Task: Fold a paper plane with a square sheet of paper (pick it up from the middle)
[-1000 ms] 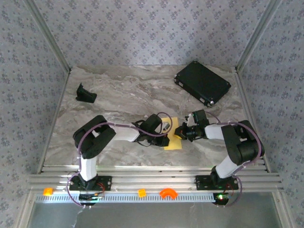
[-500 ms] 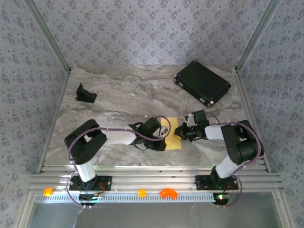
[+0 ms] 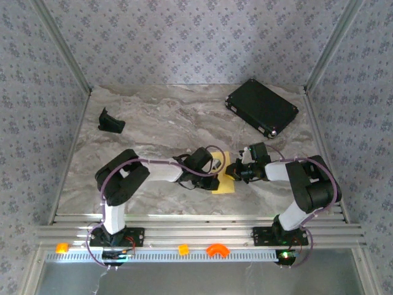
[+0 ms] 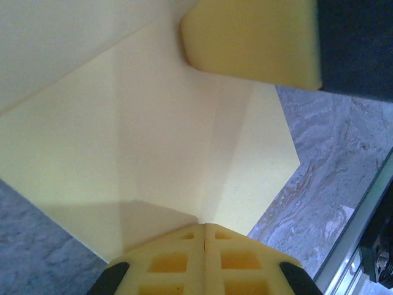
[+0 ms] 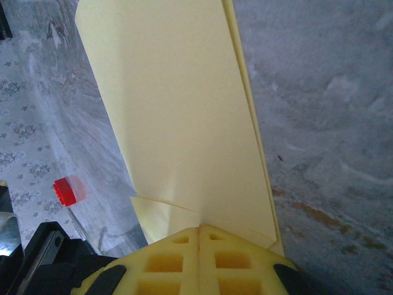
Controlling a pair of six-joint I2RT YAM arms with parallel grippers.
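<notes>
The pale-yellow sheet of paper lies folded on the marble table between the two arms, with creases and doubled layers showing. My left gripper is shut, and its closed tips rest on the paper where two creases meet. From the other side my right gripper is also shut, its tips down on the paper's near end, where a small flap lifts at the left. One of the right gripper's yellow fingers shows across the sheet. I cannot tell if either pinches a layer.
A black rectangular case lies at the back right and a small black holder at the back left. Small orange pieces sit on the front rail. A red block lies to the left of the paper.
The left arm's elbow swung out to the left half a second ago and has come back. Its gripper slid slightly left on the paper and returned. The right arm has stayed still.
</notes>
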